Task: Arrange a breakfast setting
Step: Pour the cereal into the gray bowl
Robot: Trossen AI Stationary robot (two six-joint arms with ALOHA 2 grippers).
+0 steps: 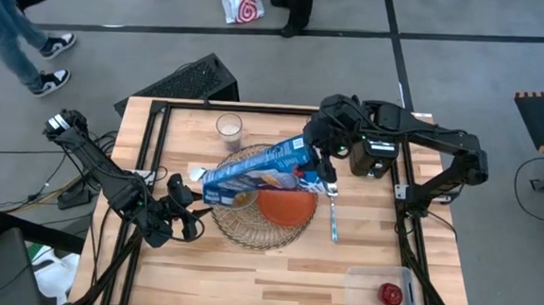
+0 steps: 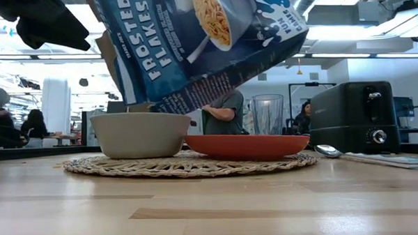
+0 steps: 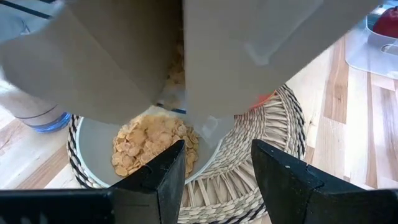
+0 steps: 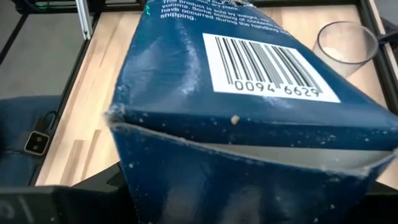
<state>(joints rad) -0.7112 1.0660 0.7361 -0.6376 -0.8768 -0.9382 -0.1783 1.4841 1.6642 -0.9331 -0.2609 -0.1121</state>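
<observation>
Over the mat (image 1: 265, 230): box (image 1: 257, 170), tilted, clamped in right gripper (image 1: 320, 165), flakes in bowl (image 2: 140, 134); left gripper (image 1: 190, 216) beside, fingers apart.

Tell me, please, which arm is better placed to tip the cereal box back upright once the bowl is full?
The right. Its gripper already clamps the cereal box, tilted over the grey bowl, which holds flakes. The left gripper is open, holds nothing, and sits beside the woven mat.
</observation>
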